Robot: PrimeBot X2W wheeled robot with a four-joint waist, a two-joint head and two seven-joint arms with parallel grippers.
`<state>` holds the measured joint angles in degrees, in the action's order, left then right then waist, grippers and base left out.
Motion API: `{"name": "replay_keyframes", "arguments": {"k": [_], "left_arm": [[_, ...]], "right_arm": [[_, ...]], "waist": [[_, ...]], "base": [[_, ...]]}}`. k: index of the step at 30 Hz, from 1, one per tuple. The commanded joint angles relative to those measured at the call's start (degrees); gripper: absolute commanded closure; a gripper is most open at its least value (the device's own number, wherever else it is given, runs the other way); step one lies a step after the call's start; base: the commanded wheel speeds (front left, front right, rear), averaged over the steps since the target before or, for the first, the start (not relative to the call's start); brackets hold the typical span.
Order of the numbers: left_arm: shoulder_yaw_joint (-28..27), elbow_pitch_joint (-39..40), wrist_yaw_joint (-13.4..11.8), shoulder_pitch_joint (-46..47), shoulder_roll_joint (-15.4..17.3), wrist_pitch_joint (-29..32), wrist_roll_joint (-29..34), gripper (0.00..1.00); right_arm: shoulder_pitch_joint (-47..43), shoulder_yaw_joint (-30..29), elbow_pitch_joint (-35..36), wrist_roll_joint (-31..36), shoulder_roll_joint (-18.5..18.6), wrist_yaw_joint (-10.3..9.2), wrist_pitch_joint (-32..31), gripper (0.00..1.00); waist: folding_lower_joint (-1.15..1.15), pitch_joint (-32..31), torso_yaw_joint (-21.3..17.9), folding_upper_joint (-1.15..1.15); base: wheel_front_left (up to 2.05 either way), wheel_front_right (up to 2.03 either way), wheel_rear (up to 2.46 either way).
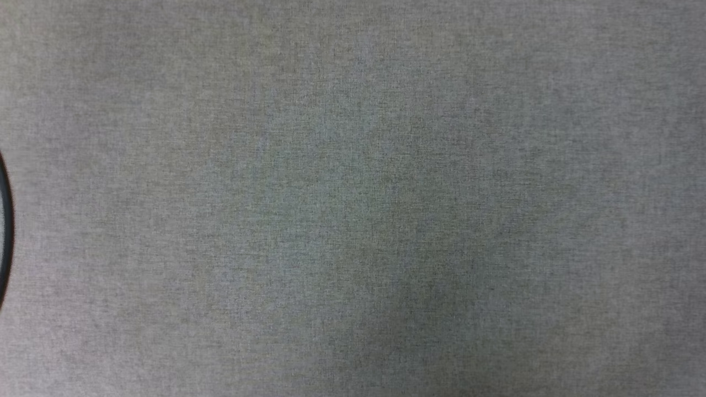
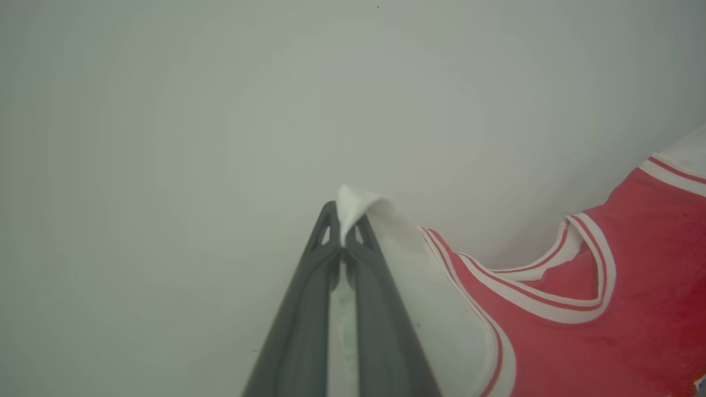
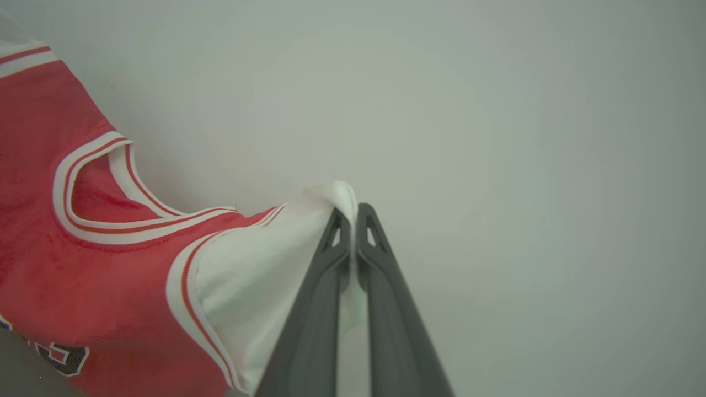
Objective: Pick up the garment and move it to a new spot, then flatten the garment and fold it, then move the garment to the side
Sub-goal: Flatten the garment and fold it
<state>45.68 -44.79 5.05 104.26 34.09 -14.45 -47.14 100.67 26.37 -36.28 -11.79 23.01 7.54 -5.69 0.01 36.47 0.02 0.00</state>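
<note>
The left gripper (image 2: 343, 234) and right gripper (image 3: 353, 226) each pinch 1 white sleeve of the shirt (image 2: 595, 353), held up between them; likely the carrying step, next it needs lowering flat onto the grey surface (image 1: 353, 198)

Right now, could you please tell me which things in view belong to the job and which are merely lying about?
Job: jersey, pinched at its white sleeves; left gripper; right gripper.
Lying about: grey surface; dark rim at the head view's left edge.
</note>
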Motion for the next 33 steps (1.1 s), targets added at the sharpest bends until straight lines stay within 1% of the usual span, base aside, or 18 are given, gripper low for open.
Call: {"name": "replay_keyframes", "arguments": {"k": [1, 4, 7, 9, 13, 16, 17, 23, 28, 33], "left_arm": [[-0.4, -0.32, 0.37, -2.76, 0.29, -0.48, -0.38, 1.0], [-1.45, -0.05, 0.49, -7.93, 0.4, -0.76, -1.01, 1.0], [-3.37, 2.02, 0.58, -14.05, 0.86, -0.83, -0.76, 1.0], [-5.29, 3.82, 0.05, -18.36, 1.31, -0.85, -0.48, 1.0], [-8.68, 7.38, -0.04, -28.78, 1.7, -0.8, -0.21, 1.0], [-11.46, 10.31, -0.85, -37.21, 1.97, -0.81, 0.21, 1.0], [-11.46, 10.31, -0.85, -37.21, 1.97, -0.81, 0.21, 1.0], [-15.77, 16.98, -2.73, -55.89, 2.84, -0.81, -0.27, 1.0], [-18.4, 21.66, -4.52, -69.63, 2.19, -0.81, -2.17, 1.0], [-20.18, 23.41, -6.07, -81.29, 2.12, -0.76, -3.88, 1.0]], "right_arm": [[-2.48, 0.45, -0.28, -0.7, -0.32, -0.1, 0.94, 1.0], [-7.6, 1.37, -0.2, -2.58, -0.11, -0.1, 2.47, 1.0], [-13.17, 2.32, 0.56, -5.24, 0.83, -0.1, 3.4, 1.0], [-16.89, 3.23, 1.63, -6.7, 1.58, -0.1, 3.81, 1.0], [-25.38, 4.97, 4.75, -9.89, 3.59, -0.1, 4.34, 1.0], [-32.3, 5.78, 7.69, -12.13, 5.08, -0.1, 4.6, 1.0], [-32.3, 5.78, 7.69, -12.13, 5.08, -0.1, 4.6, 1.0], [-47.13, 7.57, 13.79, -14.78, 7.38, -0.1, 3.49, 1.0], [-59.56, 5.97, 17.76, -16.96, 8.48, -0.09, 1.97, 1.0], [-70.75, 3.63, 19.38, -17.55, 8.56, -0.09, 0.91, 1.0]], "waist": [[-0.01, -0.64, -0.21, 0.0], [-0.01, -1.99, -0.16, 0.0], [-0.01, -3.57, -0.06, 0.0], [-0.01, -4.69, -0.02, 0.0], [-0.01, -7.21, 0.27, 0.0], [-0.01, -9.87, 0.38, 0.0], [-0.01, -9.87, 0.38, 0.0], [-0.01, -15.64, -0.05, 0.0], [-0.01, -19.7, -0.27, 0.0], [-0.01, -24.05, -0.69, 0.0]], "base": [[0.0, 0.0, 0.0], [0.0, 0.0, 0.0], [0.0, 0.0, 0.0], [0.0, 0.0, 0.0], [0.0, 0.0, 0.0], [0.0, 0.0, 0.0], [0.0, 0.0, 0.0], [0.0, 0.0, 0.0], [0.0, 0.0, 0.0], [0.0, 0.0, 0.0]]}}
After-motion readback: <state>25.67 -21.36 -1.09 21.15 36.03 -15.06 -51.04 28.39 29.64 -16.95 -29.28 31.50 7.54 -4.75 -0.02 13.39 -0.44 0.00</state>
